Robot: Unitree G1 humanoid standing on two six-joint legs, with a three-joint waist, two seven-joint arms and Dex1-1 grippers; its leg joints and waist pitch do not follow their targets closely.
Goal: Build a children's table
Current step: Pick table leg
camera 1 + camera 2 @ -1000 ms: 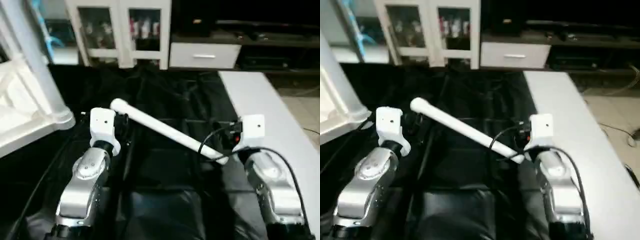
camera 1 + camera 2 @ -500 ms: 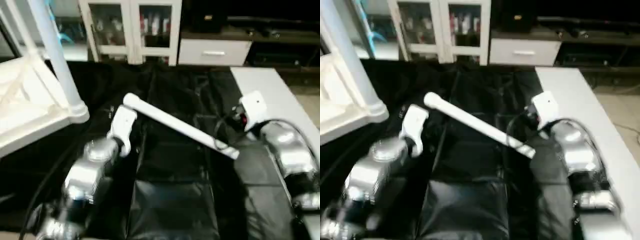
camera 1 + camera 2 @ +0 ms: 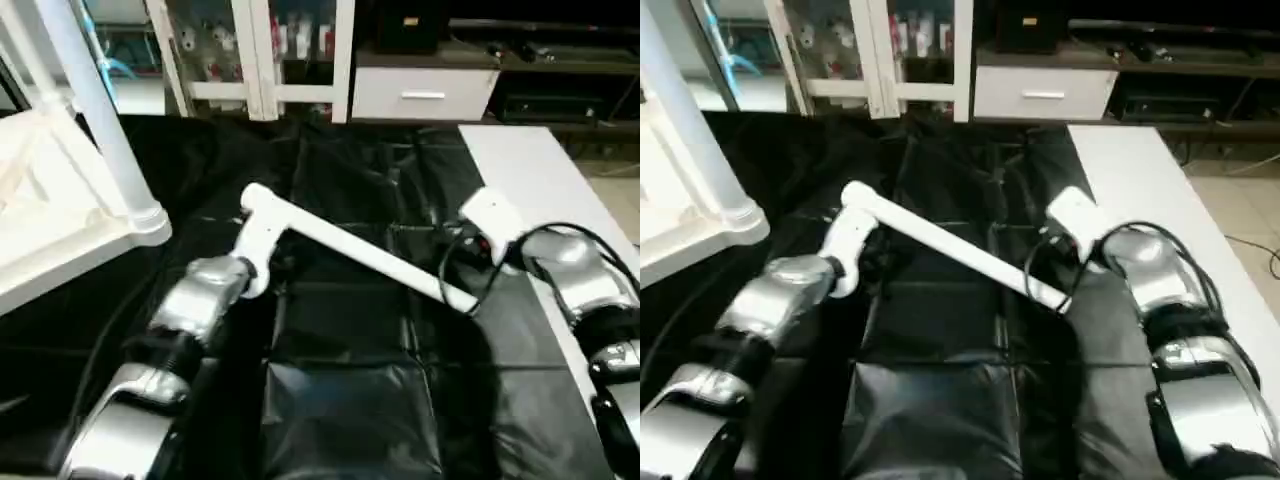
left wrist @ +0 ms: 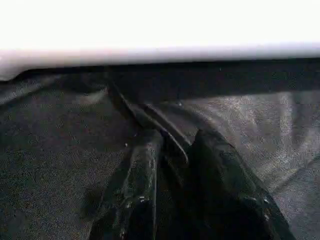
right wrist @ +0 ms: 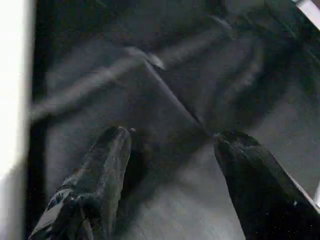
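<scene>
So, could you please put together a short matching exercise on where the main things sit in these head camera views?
Things:
1. loose table leg
2. tabletop
3. left gripper
4. drawer unit

Places:
A. far side, behind the black-covered table
B. left edge, one leg standing in its corner
C. lying slantwise between the two arms
D. over the black cover, just short of the leg

Pairs: 1-C, 2-B, 3-D, 4-A
</scene>
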